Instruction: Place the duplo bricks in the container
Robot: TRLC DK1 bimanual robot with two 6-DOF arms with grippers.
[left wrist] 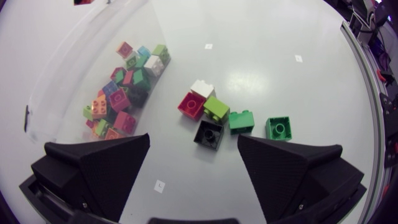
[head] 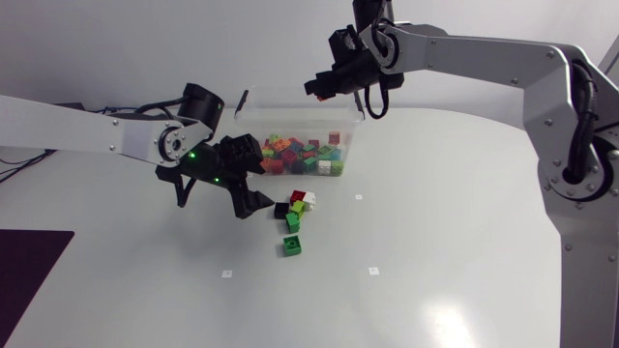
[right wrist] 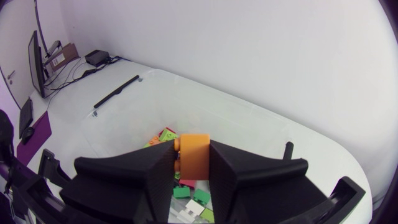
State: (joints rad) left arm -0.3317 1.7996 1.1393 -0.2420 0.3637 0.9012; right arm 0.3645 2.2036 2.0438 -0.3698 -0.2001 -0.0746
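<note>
brick point(right wrist: 194, 148), rounded orange, pinched by right gripper point(right wrist: 193, 158)

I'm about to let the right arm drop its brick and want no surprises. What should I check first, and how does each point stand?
1. Right claw shut on the orange brick: ok.
2. Brick over the open box, not over its rim: ok, judging by the right wrist view.
3. Room in the box: ok, the bricks inside lie well below the rim.
4. Left claw out of the drop path: ok, it is outside the box, over the table.
5. Left claw open for its own pick: ok.
6. Loose bricks within the left claw's reach: likely ok, six lie on the table just ahead of it.
</note>
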